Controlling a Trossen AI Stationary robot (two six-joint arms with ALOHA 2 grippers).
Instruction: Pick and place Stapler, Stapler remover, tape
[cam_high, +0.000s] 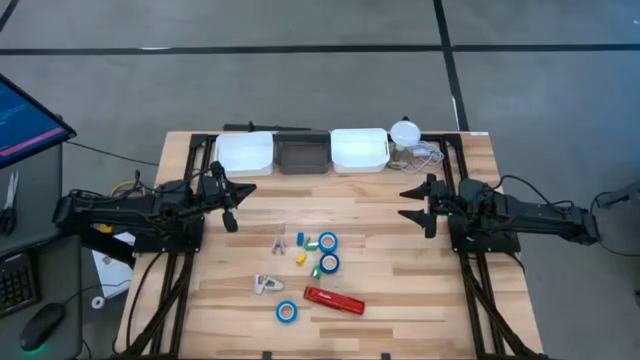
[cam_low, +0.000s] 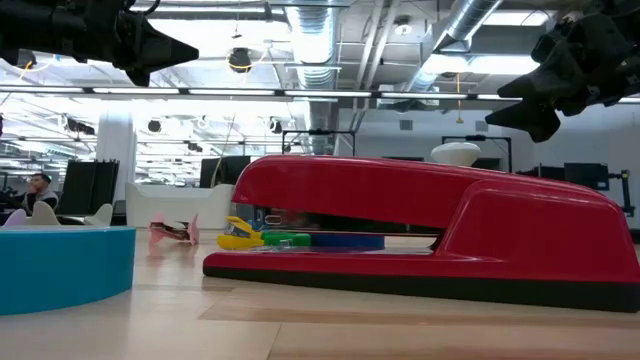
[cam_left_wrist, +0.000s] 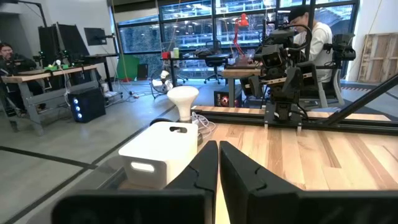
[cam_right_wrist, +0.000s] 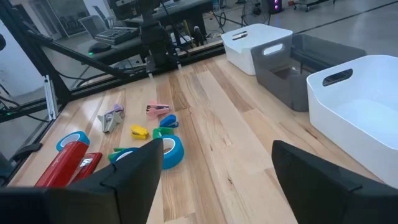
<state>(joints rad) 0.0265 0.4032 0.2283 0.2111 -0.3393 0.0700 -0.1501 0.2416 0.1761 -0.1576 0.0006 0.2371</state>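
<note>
The red stapler (cam_high: 333, 300) lies flat on the table near the front edge; it also shows in the low view (cam_low: 420, 230) and the right wrist view (cam_right_wrist: 65, 165). Three blue tape rolls lie flat on the table: two mid-table (cam_high: 327, 241) (cam_high: 329, 263) and one beside the stapler (cam_high: 287, 311). A grey staple remover (cam_high: 266, 284) lies left of the stapler. My left gripper (cam_high: 232, 195) is shut and empty, above the table's left part. My right gripper (cam_high: 415, 203) is open and empty, above the right part.
Two white bins (cam_high: 244, 153) (cam_high: 360, 149) and a grey bin (cam_high: 303, 153) stand in a row at the far edge, with a white lamp (cam_high: 405, 131) to their right. Small yellow, blue and green bits (cam_high: 305, 250) and a pink clip (cam_high: 278, 242) lie near the tape.
</note>
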